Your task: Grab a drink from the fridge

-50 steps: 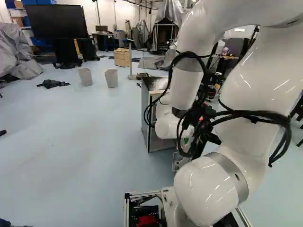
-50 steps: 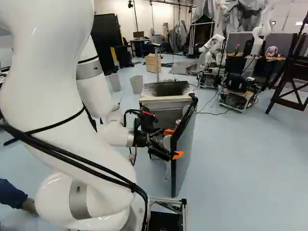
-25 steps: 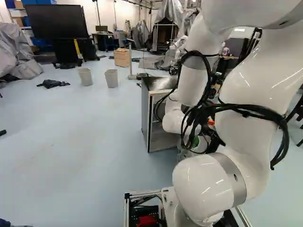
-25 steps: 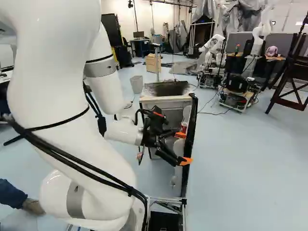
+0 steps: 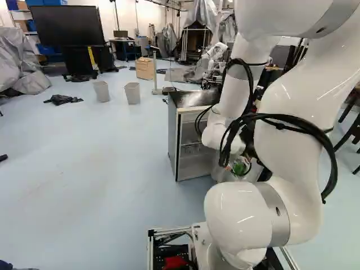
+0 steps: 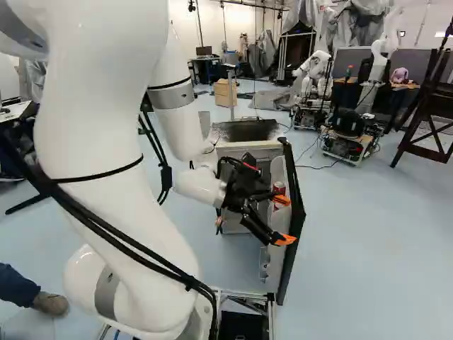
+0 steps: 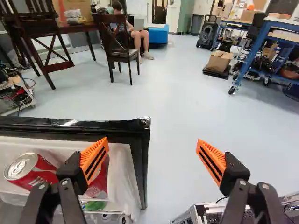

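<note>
Black-trimmed, the fridge door (image 6: pixel 293 191) stands open from the fridge (image 6: pixel 249 151), and the step looks to be clearing it for a grasp. The red can (image 7: pixel 33 171) sits in the door's shelf (image 7: pixel 122 172), in from the free upper corner; a second red can (image 7: pixel 98 185) is partly hidden by one orange pad (image 7: pixel 95 159). The gripper (image 7: pixel 153 141) has its jaws wide and holds nothing, one finger over the shelf, the other out past the door's free edge. Any further push should be slow and low on force (a jolt could topple the cans); then best back off from that edge, line up inward along the shelf and straddle one can before closing
</note>
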Controlling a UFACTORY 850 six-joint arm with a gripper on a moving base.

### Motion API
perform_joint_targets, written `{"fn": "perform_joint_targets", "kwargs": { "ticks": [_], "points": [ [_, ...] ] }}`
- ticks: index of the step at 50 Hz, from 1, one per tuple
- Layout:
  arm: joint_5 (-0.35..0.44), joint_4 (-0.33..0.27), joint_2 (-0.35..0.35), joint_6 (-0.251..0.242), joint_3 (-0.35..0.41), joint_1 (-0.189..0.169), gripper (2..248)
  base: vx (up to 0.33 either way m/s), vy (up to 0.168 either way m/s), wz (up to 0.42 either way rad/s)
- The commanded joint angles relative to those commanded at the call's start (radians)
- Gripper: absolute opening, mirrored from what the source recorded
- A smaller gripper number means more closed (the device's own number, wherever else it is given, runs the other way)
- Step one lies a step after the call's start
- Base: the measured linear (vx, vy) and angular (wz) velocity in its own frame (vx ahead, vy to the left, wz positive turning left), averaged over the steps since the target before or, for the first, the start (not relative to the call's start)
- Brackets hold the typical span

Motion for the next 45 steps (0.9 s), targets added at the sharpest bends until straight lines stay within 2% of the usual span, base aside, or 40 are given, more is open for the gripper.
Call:
{"fn": "perform_joint_targets", "kwargs": {
  "ticks": [28, 45],
  "points": [
    [0.000, 0.000, -0.075, 0.000, -0.117, -0.137, 247, 0.000, 0.000, 0.000],
    [0.000, 0.000, -0.119, 0.000, -0.187, -0.209, 247, 0.000, 0.000, 0.000]
  ]
}}
